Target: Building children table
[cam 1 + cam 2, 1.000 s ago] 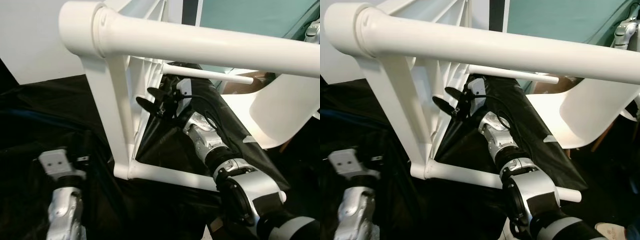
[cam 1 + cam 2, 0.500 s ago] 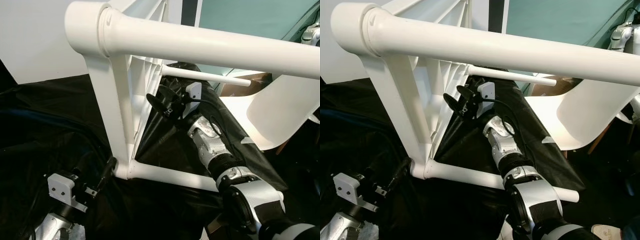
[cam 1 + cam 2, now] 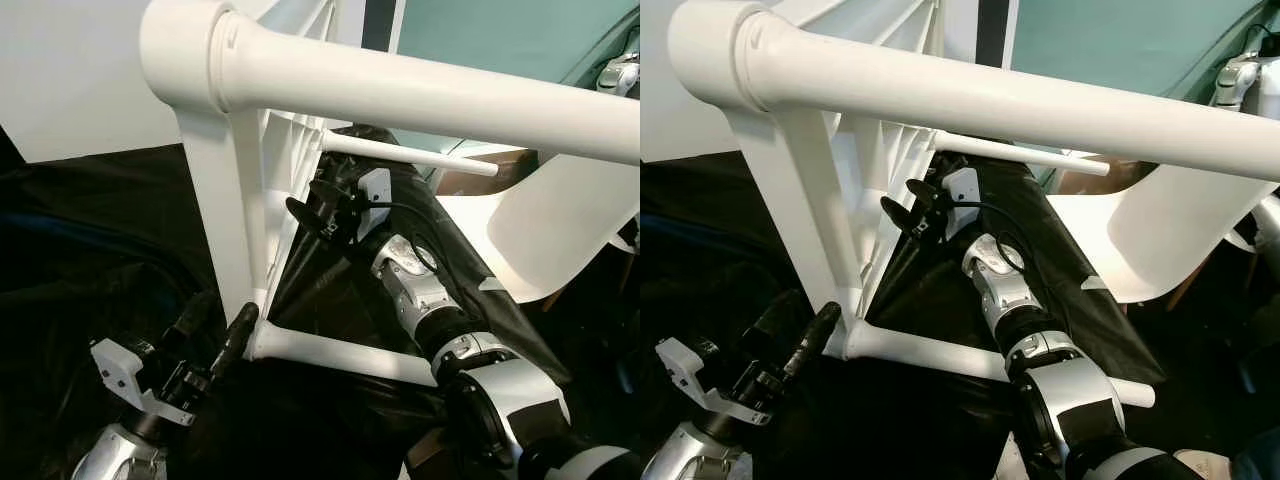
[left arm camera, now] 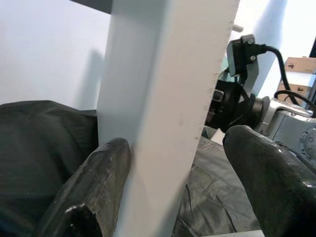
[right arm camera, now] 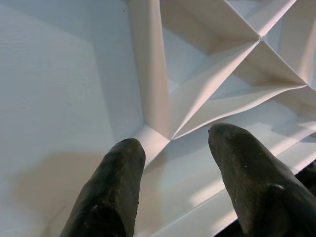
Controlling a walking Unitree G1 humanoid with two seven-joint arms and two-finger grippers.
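Your L tool [image 3: 222, 326] released, astride white plastic table frame [image 3: 222, 215] upright; R tool [image 3: 312, 208] released at ribbed underside.

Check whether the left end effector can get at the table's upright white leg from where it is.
Probably yes: the left end effector is open and already straddles the upright white leg, with nothing between them.
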